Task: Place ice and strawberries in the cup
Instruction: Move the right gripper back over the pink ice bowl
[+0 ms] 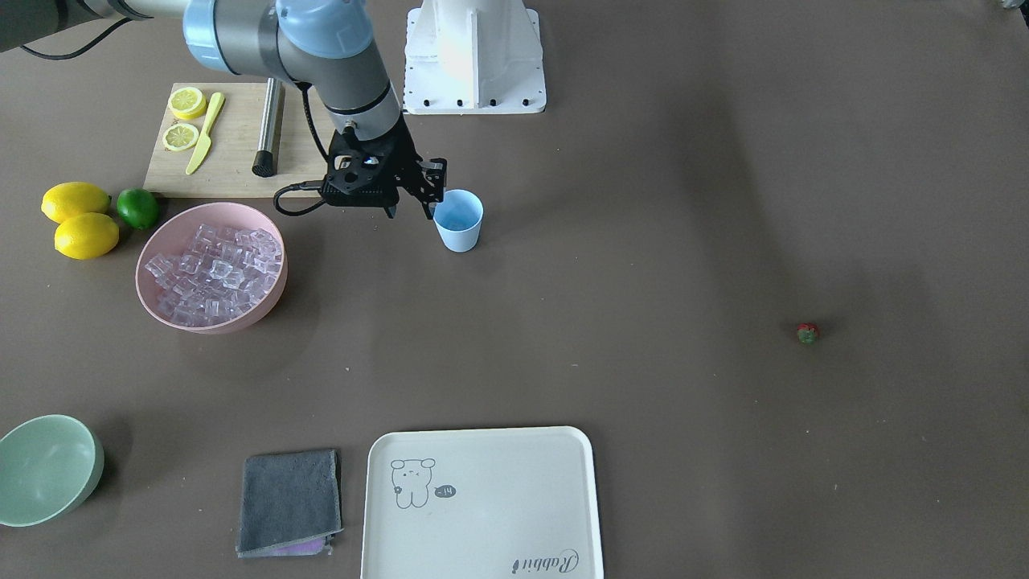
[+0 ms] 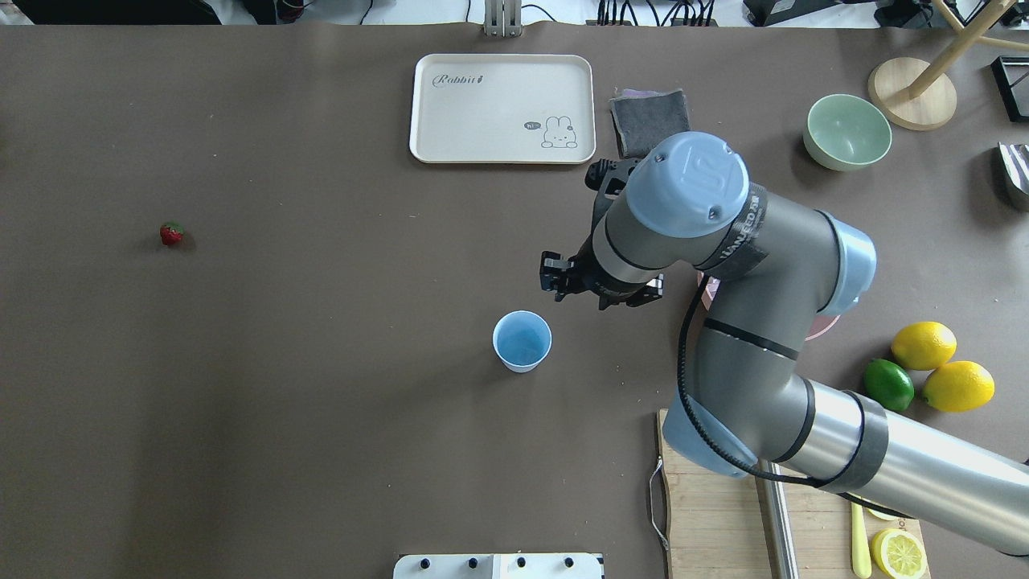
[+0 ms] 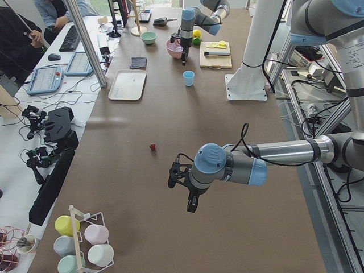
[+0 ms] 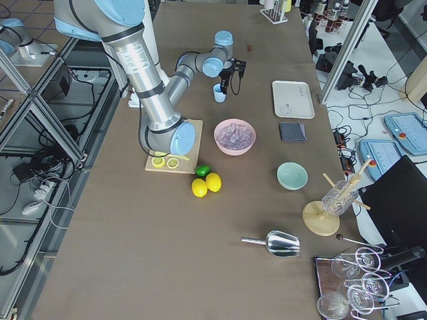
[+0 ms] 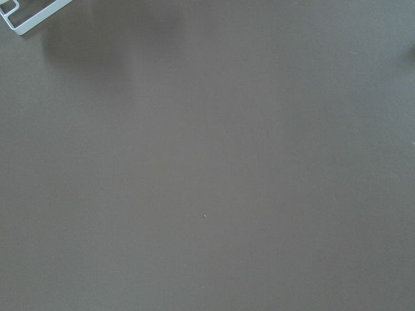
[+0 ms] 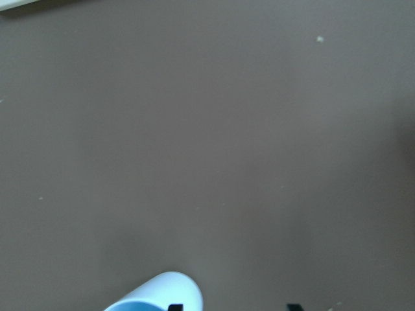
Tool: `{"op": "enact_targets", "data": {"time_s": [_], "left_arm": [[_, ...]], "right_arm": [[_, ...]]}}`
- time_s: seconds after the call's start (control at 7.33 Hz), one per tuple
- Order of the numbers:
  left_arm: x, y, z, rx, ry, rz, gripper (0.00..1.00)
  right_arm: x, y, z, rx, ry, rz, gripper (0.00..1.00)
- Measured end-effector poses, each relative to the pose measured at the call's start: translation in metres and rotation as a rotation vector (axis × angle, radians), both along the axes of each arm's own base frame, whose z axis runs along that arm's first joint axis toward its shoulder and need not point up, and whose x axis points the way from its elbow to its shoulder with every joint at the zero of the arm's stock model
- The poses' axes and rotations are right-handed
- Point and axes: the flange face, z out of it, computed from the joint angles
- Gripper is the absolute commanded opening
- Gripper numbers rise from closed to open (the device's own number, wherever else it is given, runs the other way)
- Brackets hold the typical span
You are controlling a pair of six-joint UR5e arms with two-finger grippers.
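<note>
Cup [image 1: 459, 223] stands upright just beside the right pincer [image 1: 412, 211], so close that its rim sits by one fingertip [image 6: 175, 307]. That pincer is partly open, and I see nothing in the gap. If it drops or swings from here, I think a finger could bump the rim and knock the light cup over. A bit farther off, on the pincer's other side, the ice [image 1: 215, 269] is heaped in the pink bowl [image 1: 241, 323]. The cubes look small and crowded, so one could pop out of a pinch. Farthest away, well past the cup, lies the strawberry [image 1: 807, 333]. It is tiny and may roll or get squashed. It is nearer the left pincer [image 3: 183, 192], and that one is spread wide.
</note>
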Motion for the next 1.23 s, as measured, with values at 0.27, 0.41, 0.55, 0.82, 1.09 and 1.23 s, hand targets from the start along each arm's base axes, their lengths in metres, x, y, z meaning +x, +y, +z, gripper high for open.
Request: {"op": "enact_targets", "data": {"time_s": [0.27, 0.41, 0.55, 0.82, 1.09, 1.23], "left_arm": [[0.000, 0.001, -0.001, 0.000, 0.009, 0.000, 0.98], [0.000, 0.001, -0.001, 0.000, 0.011, 0.000, 0.98], [0.000, 0.001, -0.001, 0.001, 0.011, -0.002, 0.98], [-0.001, 0.000, -0.002, 0.004, 0.011, -0.004, 0.98], [-0.001, -0.001, -0.003, 0.001, 0.012, -0.009, 0.98], [-0.002, -0.001, -0.005, -0.001, 0.015, -0.020, 0.98]], "right_arm": [[0.053, -0.024, 0.036, 0.039, 0.029, -0.018, 0.62], [0.077, -0.033, 0.056, 0.035, 0.051, 0.000, 0.63], [0.104, -0.038, 0.082, 0.006, 0.076, 0.033, 0.63], [0.142, -0.042, 0.114, -0.177, 0.086, 0.205, 0.71], [0.160, -0.050, 0.123, -0.409, 0.061, 0.445, 0.66], [0.163, -0.052, 0.125, -0.483, 0.052, 0.527, 0.63]]}}
